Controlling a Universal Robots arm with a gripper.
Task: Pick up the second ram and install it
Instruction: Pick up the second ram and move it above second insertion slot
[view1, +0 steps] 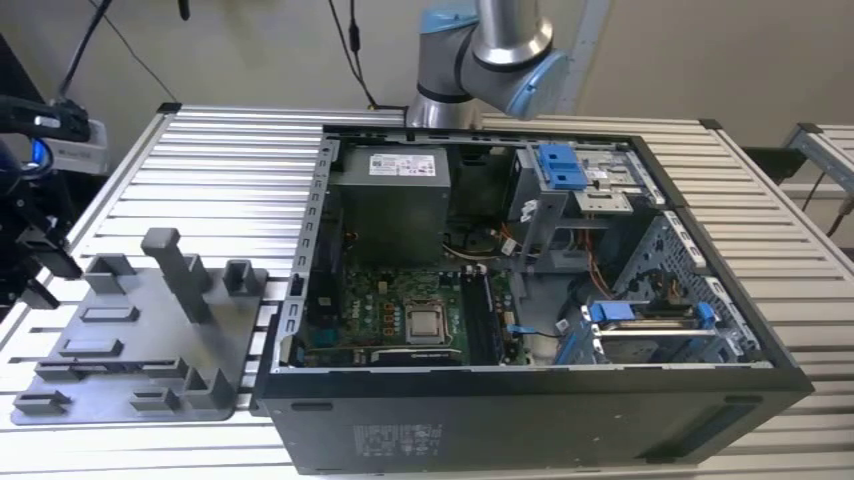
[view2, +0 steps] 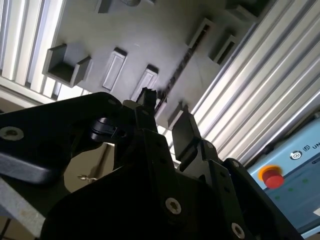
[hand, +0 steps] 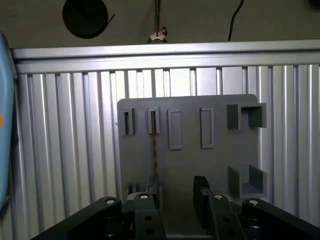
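Note:
The second ram (hand: 154, 140) stands on its thin edge in a slot of the grey fixture tray (hand: 185, 165), seen end-on as a narrow dark strip. In the second wrist view the ram (view2: 175, 75) runs as a thin dark line across the tray (view2: 150, 35). My gripper (hand: 177, 192) hovers above the tray, open, with nothing between its fingers. One fingertip (hand: 152, 186) lines up with the ram's near end but stays apart from it. The gripper (view2: 165, 117) also stands open in the second wrist view. In the exterior view the tray (view1: 134, 350) lies left of the computer, and the arm (view1: 481, 50) rises at the back.
An open computer case (view1: 747, 360) with its motherboard (view1: 400, 310) and grey power supply (view1: 394, 205) fills the ribbed aluminium table's (view1: 214, 150) middle. A tall grey post (view1: 174, 265) stands on the tray. A pendant with a red button (view2: 272, 177) lies beside the table.

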